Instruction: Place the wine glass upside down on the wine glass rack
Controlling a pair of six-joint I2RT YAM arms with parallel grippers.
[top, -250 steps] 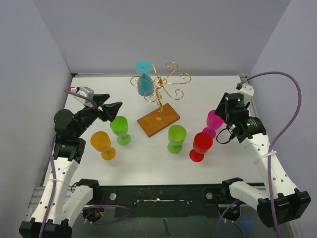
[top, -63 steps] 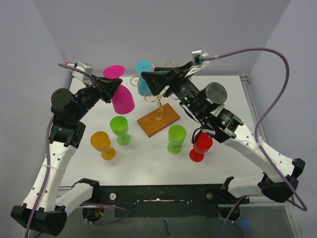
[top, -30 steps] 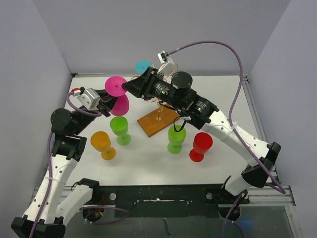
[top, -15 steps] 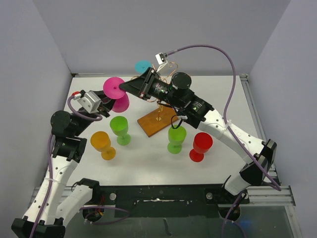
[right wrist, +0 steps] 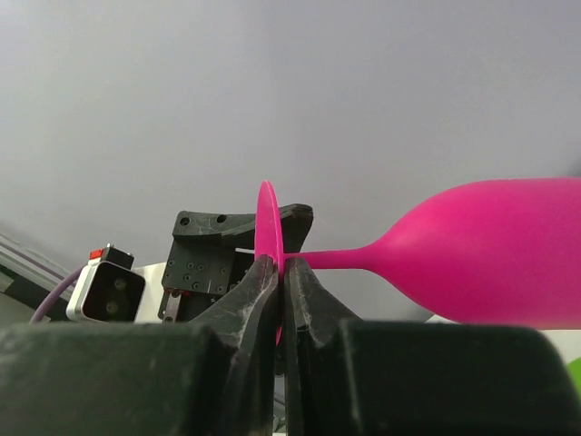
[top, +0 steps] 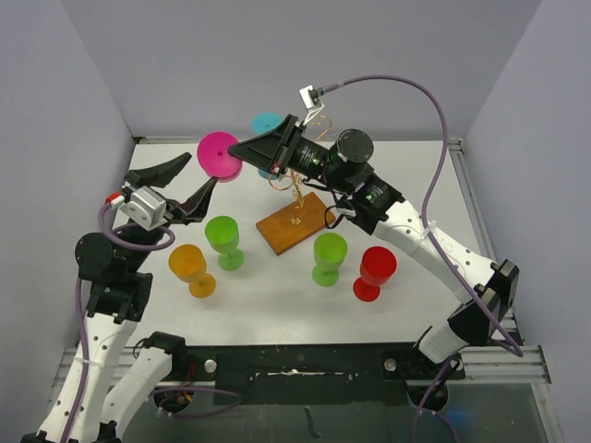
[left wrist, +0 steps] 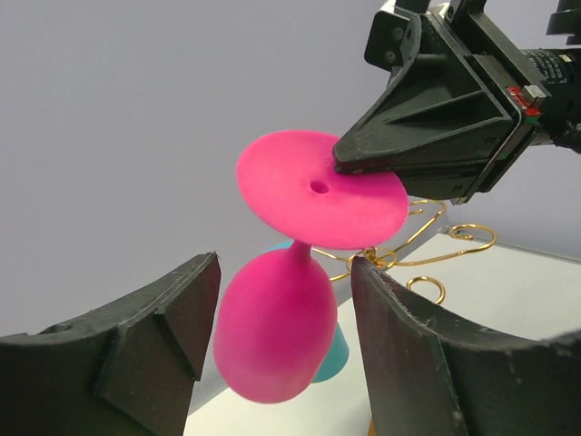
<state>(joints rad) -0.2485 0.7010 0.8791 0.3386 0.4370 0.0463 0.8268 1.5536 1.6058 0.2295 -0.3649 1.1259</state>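
Observation:
The pink wine glass (top: pixel 220 155) hangs in the air left of the wine glass rack (top: pixel 300 175), foot up. My right gripper (top: pixel 242 150) is shut on the rim of its foot (right wrist: pixel 268 227); the bowl (right wrist: pixel 490 250) sticks out to the side in the right wrist view. My left gripper (top: pixel 189 180) stands open just below and left of it. In the left wrist view the bowl (left wrist: pixel 272 336) sits between the two spread fingers (left wrist: pixel 399 345) without touching them. The rack's gold wire (left wrist: pixel 427 222) shows behind it. A teal glass (top: pixel 268 123) hangs upside down on the rack.
On the table stand a green glass (top: pixel 223 235), an orange glass (top: pixel 189 266), a second green glass (top: pixel 329 254) and a red glass (top: pixel 376 268). The rack's wooden base (top: pixel 295 222) lies between the green glasses. Grey walls enclose three sides.
My left gripper has opened, let go of the pink bowl and drawn back down-left. The right gripper, shut on the foot, has carried the glass slightly up and right.

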